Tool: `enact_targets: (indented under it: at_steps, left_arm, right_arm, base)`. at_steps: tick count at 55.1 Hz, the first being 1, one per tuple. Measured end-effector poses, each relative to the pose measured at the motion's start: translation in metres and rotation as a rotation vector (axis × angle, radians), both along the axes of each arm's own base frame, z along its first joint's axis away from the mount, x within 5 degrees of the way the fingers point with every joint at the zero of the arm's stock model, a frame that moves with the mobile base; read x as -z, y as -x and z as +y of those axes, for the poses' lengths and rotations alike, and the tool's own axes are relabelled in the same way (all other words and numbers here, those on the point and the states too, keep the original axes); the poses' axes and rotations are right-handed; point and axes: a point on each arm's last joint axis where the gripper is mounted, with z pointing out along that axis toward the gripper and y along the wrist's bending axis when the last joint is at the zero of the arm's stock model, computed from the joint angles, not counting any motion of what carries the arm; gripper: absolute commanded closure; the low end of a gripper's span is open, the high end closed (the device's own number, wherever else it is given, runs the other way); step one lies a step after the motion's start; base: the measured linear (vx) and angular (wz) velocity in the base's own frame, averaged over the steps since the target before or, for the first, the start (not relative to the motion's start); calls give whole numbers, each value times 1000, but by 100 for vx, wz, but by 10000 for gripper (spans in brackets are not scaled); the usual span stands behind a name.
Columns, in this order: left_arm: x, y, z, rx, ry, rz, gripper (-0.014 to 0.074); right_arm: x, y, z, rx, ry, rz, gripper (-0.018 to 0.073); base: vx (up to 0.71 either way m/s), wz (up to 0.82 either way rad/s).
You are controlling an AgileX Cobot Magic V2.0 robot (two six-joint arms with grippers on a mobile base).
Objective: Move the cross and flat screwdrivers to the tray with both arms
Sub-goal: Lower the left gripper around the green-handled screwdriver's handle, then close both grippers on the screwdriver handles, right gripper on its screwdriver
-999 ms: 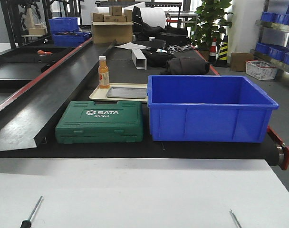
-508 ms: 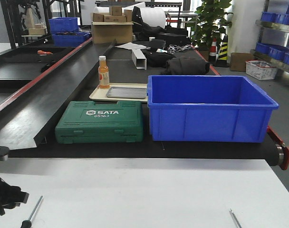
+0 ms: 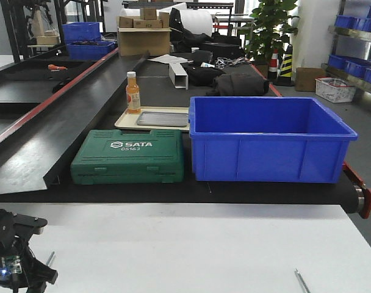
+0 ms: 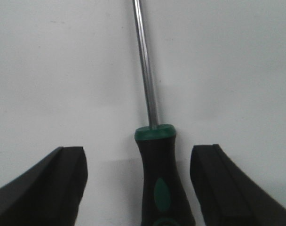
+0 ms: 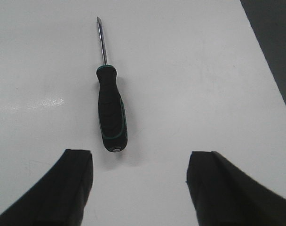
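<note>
The left gripper (image 4: 138, 157) has its jaws wide apart, one on each side of the black-and-green handle of one screwdriver (image 4: 157, 174), touching neither side. The steel shaft runs straight away from the claw, near the front left corner of the white bench (image 3: 185, 244). The right gripper (image 5: 140, 160), likewise spread open, hangs just short of the other screwdriver (image 5: 110, 108) near the front right corner. Well beyond, on the black belt (image 3: 155, 85), the grey metal tray (image 3: 163, 119) lies inside a beige tray (image 3: 126, 120) — behind a green SATA case (image 3: 129, 155).
</note>
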Motion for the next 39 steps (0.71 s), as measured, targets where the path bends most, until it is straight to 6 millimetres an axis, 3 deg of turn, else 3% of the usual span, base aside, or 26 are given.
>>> enact_targets:
  at_steps: [12,26,39]
  left_arm:
    - [16,-1,0,5,0,49,21]
    - [20,-2,-3,4,27,61,21]
    - [23,-3,-7,2,81,60,59]
  right_arm:
    - [-2,-2,0,-11,16,-23,47]
    - [0,-6,0,-17,10,51,47]
    - [-16,-53,-4,-74,33,201,47]
  base:
    - [0,0]
    - [0,0]
    - [0,0]
